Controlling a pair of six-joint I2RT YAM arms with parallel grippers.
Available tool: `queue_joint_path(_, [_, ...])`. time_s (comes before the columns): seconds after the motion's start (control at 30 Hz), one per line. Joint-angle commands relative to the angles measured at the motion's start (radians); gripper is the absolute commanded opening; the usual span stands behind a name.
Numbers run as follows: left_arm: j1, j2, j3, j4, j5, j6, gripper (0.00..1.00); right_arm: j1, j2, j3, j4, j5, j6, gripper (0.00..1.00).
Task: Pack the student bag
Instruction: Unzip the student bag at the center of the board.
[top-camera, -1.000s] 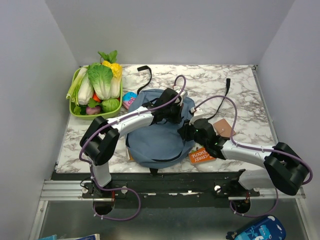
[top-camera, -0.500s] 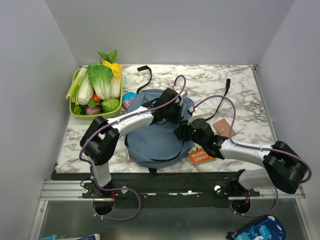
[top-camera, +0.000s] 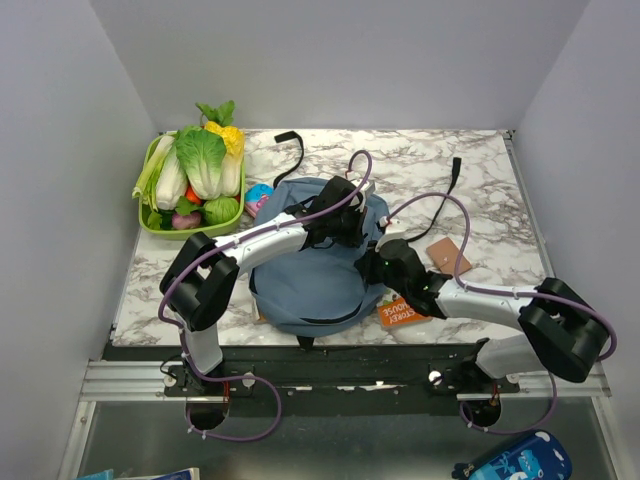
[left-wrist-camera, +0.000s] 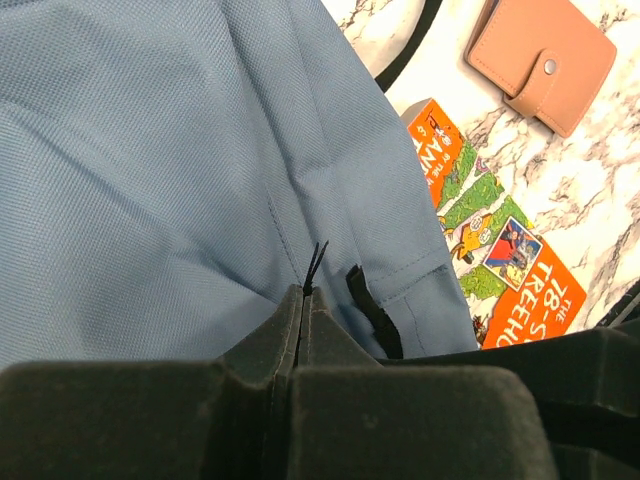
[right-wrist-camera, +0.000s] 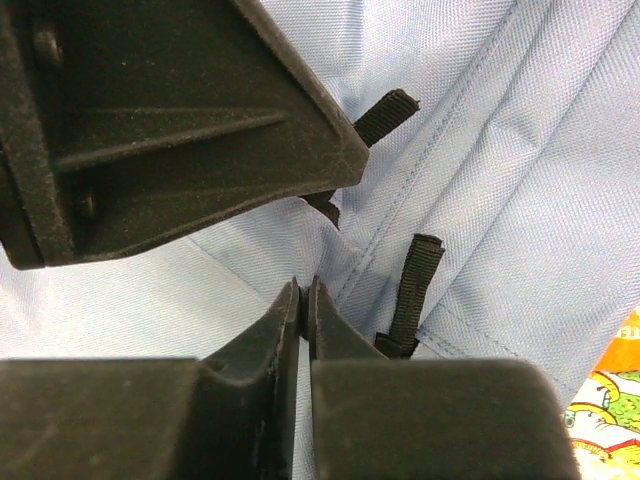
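The student bag (top-camera: 310, 270), dusty blue, lies in the middle of the table and fills both wrist views (left-wrist-camera: 150, 150) (right-wrist-camera: 500, 200). My left gripper (top-camera: 345, 228) reaches over its far right part. It is shut on a thin black zipper pull cord (left-wrist-camera: 316, 258) that sticks out from between its tips. My right gripper (top-camera: 368, 258) is at the bag's right edge, just below the left one. It is shut on a fold of the bag's fabric (right-wrist-camera: 303, 285). The left gripper's body shows in the right wrist view (right-wrist-camera: 180, 130). A black webbing loop (right-wrist-camera: 410, 290) stands beside my right tips.
An orange book (top-camera: 402, 313) (left-wrist-camera: 500, 250) lies at the bag's near right, under my right arm. A tan wallet (top-camera: 446, 257) (left-wrist-camera: 540, 60) lies beyond it. A green basket (top-camera: 195, 232) of vegetables stands far left. A small bright-blue pouch (top-camera: 258, 194) sits beside it. Black straps (top-camera: 295, 152) trail towards the back.
My right gripper has closed on the bag beside the left gripper. The left arm and the bag have stayed put.
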Motion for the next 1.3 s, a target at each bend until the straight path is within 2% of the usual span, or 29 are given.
queue_joint_path(0.0, [0.007,-0.03,0.014,0.004,0.0,0.003,0.0,0.009,-0.004,-0.018,0.051,0.015,0.028,0.04])
queue_joint_path(0.03, [0.01,-0.028,0.014,0.003,-0.002,0.004,0.0,0.009,-0.016,-0.032,0.039,0.023,0.028,0.01])
queue_joint_path(0.33, [0.069,-0.044,0.011,-0.017,0.006,0.006,0.0,0.009,-0.191,-0.133,-0.054,0.098,0.045,0.01])
queue_joint_path(0.6, [0.128,-0.12,-0.047,-0.045,-0.021,0.075,0.0,0.009,-0.164,-0.124,-0.073,0.098,0.051,0.01])
queue_joint_path(0.8, [0.227,-0.179,-0.053,-0.075,-0.028,0.136,0.0,0.01,-0.168,-0.121,-0.103,0.109,0.05,0.01])
queue_joint_path(0.97, [0.279,-0.229,-0.124,-0.082,-0.08,0.222,0.0,0.009,-0.182,-0.118,-0.117,0.115,0.042,0.01])
queue_joint_path(1.2, [0.337,-0.258,-0.178,-0.051,-0.138,0.247,0.0,0.009,-0.174,-0.109,-0.107,0.071,0.015,0.01])
queue_joint_path(1.27, [0.337,-0.261,-0.172,-0.052,-0.144,0.248,0.0,0.009,-0.171,-0.09,-0.128,0.061,-0.001,0.07])
